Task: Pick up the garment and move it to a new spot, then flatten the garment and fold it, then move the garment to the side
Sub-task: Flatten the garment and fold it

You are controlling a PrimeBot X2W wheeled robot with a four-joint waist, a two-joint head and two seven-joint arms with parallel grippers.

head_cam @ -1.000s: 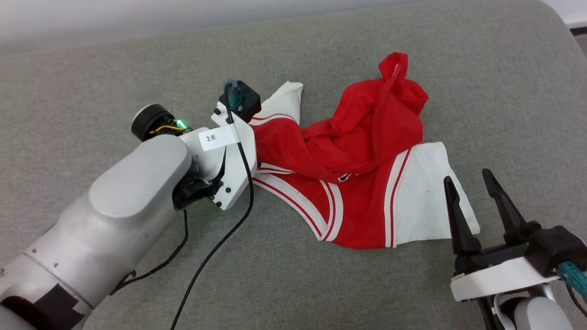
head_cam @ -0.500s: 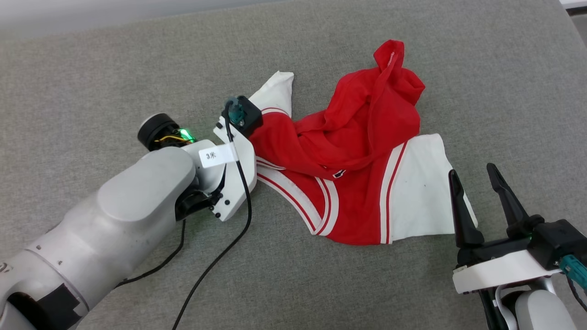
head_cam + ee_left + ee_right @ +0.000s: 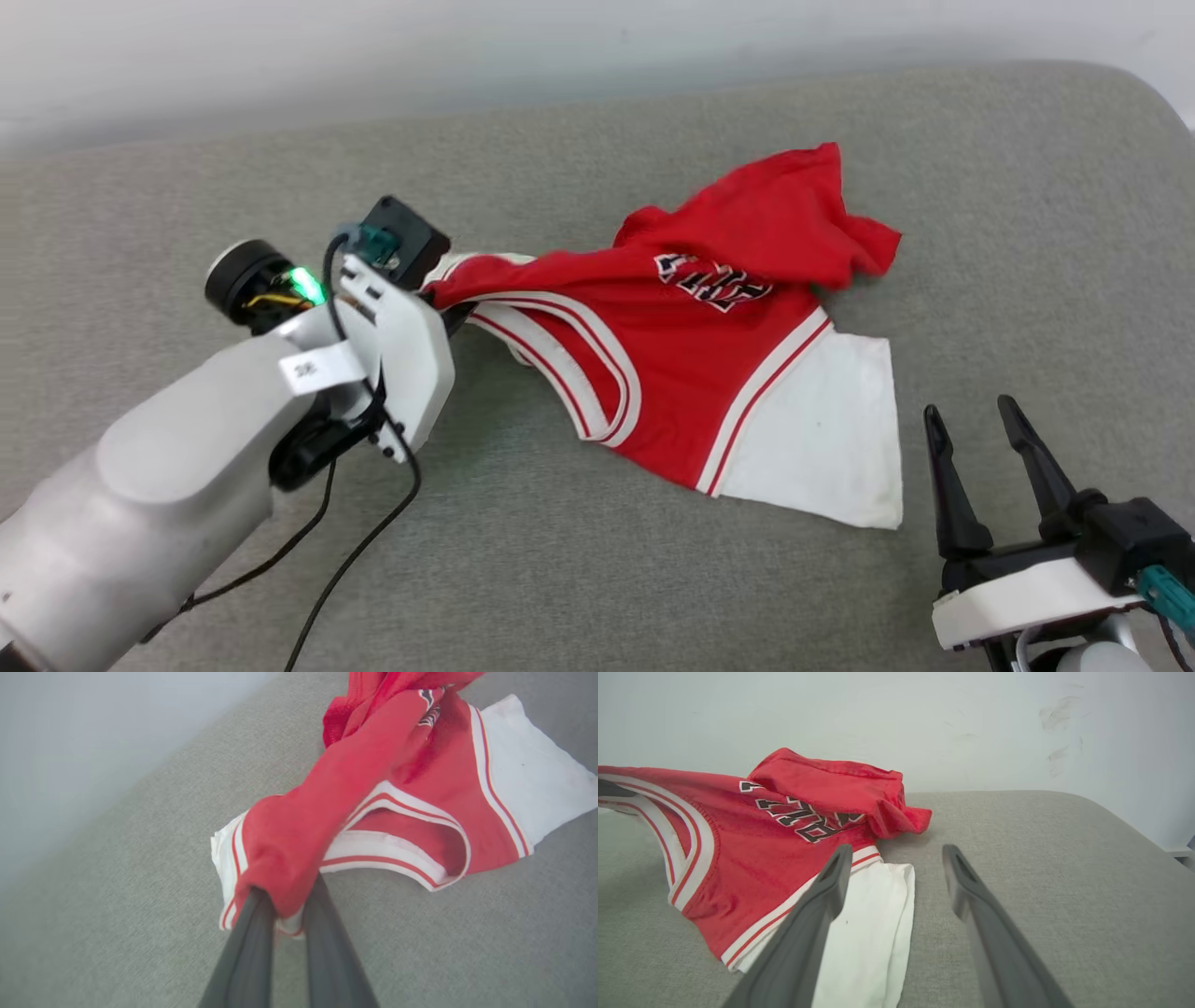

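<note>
Garment [image 3: 709, 373], a red jersey-style shirt with white sleeves, lies spread across a grey upholstered surface [image 3: 597, 579], its left end gathered up by the robot's left gripper [image 3: 286, 905]. In the left wrist view the two dark fingers [image 3: 247, 952] stand close together, clamped on a bunch of red cloth and striped sleeve trim, and the fabric runs away from them in a raised ridge toward the rest of the shirt.

The red-and-white striped collar [image 3: 569, 355] gapes open near the middle of the shirt. Black-and-white lettering [image 3: 711, 282] shows on the upper part, creased and only partly legible. One white sleeve [image 3: 822, 448] rests flat on the surface at the near right, and the red body is rumpled toward the far right.

The right gripper [image 3: 969, 411] sits low at the right, fingers parted with nothing between them, near the white sleeve's corner but apart from it in the head view. From the right wrist view one finger [image 3: 822, 896] overlaps the sleeve; contact cannot be told.

A black cable [image 3: 373, 532] trails from the left wrist down to the surface. A pale wall [image 3: 924, 728] stands behind.
</note>
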